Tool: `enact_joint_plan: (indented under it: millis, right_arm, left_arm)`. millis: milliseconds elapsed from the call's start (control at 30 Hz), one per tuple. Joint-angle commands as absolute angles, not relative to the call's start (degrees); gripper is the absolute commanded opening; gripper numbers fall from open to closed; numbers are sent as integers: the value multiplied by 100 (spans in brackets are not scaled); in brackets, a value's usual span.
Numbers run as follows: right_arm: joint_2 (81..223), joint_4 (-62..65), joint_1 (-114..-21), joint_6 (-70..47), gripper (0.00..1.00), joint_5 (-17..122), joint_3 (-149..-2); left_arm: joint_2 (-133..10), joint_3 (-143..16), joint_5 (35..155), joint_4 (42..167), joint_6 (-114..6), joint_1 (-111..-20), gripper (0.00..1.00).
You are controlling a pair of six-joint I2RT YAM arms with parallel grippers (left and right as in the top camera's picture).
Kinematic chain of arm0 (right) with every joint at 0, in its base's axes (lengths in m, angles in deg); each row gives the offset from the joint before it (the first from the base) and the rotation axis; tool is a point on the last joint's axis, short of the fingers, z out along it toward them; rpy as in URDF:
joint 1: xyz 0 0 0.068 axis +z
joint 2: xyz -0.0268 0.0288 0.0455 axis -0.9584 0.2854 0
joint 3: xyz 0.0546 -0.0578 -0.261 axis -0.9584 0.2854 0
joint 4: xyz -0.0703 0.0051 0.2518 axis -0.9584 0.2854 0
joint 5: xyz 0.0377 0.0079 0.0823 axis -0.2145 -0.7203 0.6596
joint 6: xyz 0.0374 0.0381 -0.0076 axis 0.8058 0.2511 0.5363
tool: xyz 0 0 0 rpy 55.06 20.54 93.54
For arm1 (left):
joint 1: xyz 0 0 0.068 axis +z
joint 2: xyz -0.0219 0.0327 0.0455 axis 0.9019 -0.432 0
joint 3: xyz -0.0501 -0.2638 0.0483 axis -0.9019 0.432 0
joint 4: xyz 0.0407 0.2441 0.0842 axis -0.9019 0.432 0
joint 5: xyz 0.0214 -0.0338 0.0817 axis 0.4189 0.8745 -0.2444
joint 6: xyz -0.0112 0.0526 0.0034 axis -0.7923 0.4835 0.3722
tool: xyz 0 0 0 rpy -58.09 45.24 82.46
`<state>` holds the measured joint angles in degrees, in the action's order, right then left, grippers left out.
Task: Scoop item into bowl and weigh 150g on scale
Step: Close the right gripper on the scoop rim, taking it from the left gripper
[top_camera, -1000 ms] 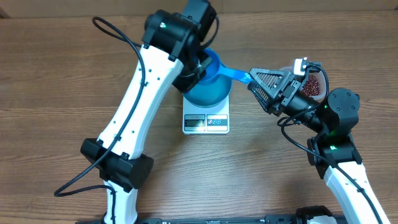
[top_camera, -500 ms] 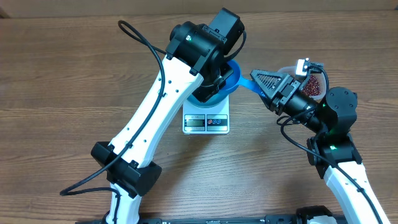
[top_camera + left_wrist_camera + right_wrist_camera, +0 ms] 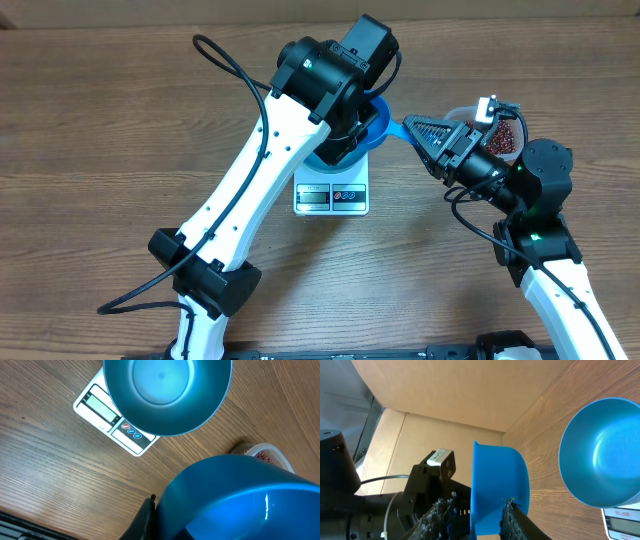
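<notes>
Overhead: the blue bowl (image 3: 362,150) is seated on the white scale (image 3: 332,197) and is largely covered by the left gripper (image 3: 352,128), which is clenched on the cup of a blue scoop (image 3: 398,127). The scoop's handle is flanked by the right gripper (image 3: 418,130); a firm grasp cannot be told. The beans (image 3: 505,140) are kept in a clear tub (image 3: 463,112) just beside it.

Left wrist: the bowl (image 3: 165,390) is seen empty on the scale (image 3: 100,407), with the scoop (image 3: 240,500) close under the camera.

Right wrist: the scoop (image 3: 497,480) is framed between the fingers (image 3: 512,512).

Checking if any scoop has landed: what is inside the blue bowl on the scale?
Nothing: in the left wrist view the bowl shows a bare blue inside, far rim cropped. Overhead, the left arm covers most of it.
</notes>
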<state>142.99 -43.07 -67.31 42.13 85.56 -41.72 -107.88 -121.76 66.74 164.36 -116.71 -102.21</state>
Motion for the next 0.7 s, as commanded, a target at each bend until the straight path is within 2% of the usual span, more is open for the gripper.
enact_joint_plan:
  millis: [0,300,667]
  right_arm:
    - [14308,-4274,-6698,4165,34,8503,-4280]
    - [14308,-4259,-6698,4167,32,8503,-4280]
    - [14308,-4259,-6698,4170,9,8501,-4280]
  left_arm:
    - [-10784,-12294,6545,16410,-11898,-10260,4]
    - [-10791,-12294,6534,16410,-12090,-10271,4]
    - [-10821,-12294,6536,16412,-12086,-10308,4]
